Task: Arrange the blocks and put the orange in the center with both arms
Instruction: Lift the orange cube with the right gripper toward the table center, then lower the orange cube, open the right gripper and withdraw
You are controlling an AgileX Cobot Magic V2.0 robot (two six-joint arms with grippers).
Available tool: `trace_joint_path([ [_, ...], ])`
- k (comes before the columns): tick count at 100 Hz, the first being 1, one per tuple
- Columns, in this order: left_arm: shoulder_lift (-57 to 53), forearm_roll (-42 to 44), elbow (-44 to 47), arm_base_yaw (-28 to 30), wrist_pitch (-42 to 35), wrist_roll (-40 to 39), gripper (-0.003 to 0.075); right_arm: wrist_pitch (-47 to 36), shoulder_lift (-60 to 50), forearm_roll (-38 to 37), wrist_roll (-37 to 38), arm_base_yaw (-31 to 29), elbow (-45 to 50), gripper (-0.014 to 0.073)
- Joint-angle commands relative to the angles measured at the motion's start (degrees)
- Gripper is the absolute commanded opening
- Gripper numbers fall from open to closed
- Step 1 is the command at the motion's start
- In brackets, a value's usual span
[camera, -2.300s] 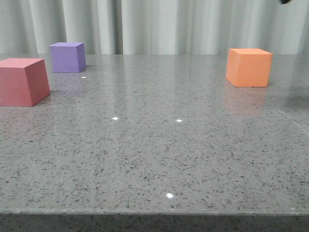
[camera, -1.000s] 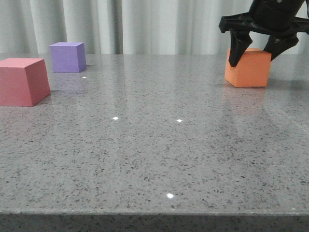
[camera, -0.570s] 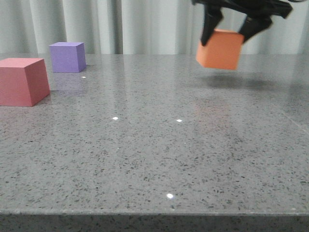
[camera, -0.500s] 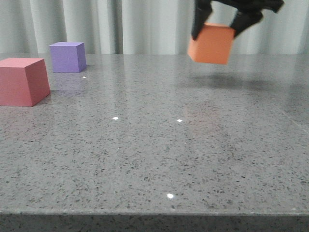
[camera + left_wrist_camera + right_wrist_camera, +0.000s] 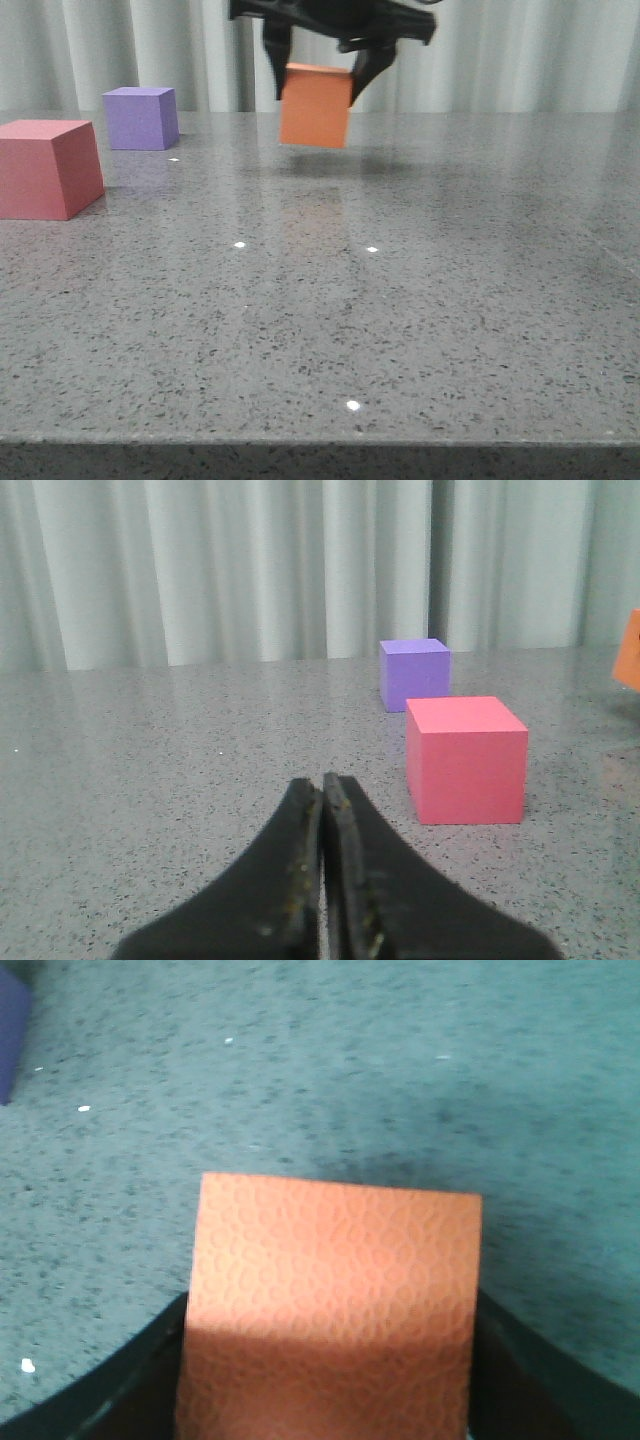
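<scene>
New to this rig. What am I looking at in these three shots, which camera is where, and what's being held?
It is a two-armed robot at a grey speckled table. The wide shot looks forward over the table; the other two come from cameras on each wrist. The right gripper holds the orange cube in the air, clear of the table; its wrist camera sees that cube's top up close. The left gripper is shut and empty, low over the table. A pink cube and a purple cube sit at the table's left.
</scene>
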Motion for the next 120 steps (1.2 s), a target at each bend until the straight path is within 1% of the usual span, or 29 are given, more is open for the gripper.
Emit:
trace_joint_path([
  [1, -1.82, -0.05, 2.5, -0.03, -4.86, -0.38, -0.0019, -0.23, -1.04, -1.75, 0.32, 0.56, -5.75, 0.0351],
  [18, -1.82, -0.05, 2.5, -0.03, -4.86, -0.38, -0.0019, 2.26, 2.4, -1.75, 1.77, 0.96, -10.12, 0.0351],
  [42, -1.82, -0.05, 2.5, -0.03, -4.86, -0.38, -0.0019, 2.96, 3.49, -0.9, 1.82, 1.34, -10.26, 0.0351],
  [50, -1.82, -0.05, 2.5, -0.03, -4.86, -0.38, -0.0019, 2.85, 3.49, -0.37, 1.82, 1.34, -10.26, 0.0367],
  [53, -1.82, -0.05, 2.5, -0.03, -4.86, -0.38, -0.0019, 2.77, 3.49, -0.28, 1.82, 1.34, -10.26, 0.0386],
  [57, -1.82, -0.05, 2.5, -0.03, -4.86, -0.38, -0.0019, 2.71, 3.49, -0.24, 1.82, 1.34, -10.26, 0.0431],
  [70, -1.82, -0.05, 2.5, -0.03, -4.86, -0.38, -0.0019, 2.71, 3.42, -0.24, 1.82, 1.34, -10.38, 0.0633],
  [74, -1.82, -0.05, 2.5, -0.03, -4.86, -0.38, -0.0019, 2.77, 3.23, -0.24, 1.82, 1.34, -10.38, 0.067],
  [84, -1.82, -0.05, 2.5, -0.03, -4.86, -0.38, -0.0019, 2.52, 2.32, -0.24, 1.15, 1.34, -10.45, 0.0648],
  [94, -1.82, -0.05, 2.5, -0.03, -4.86, -0.38, -0.0019, 1.85, 0.8, -0.16, -0.96, 1.27, -10.45, 0.0648],
  [120, -1.82, -0.05, 2.5, -0.03, -4.86, -0.38, -0.0019, 2.39, -5.2, 0.03, -8.66, -1.37, -10.45, 0.0648],
])
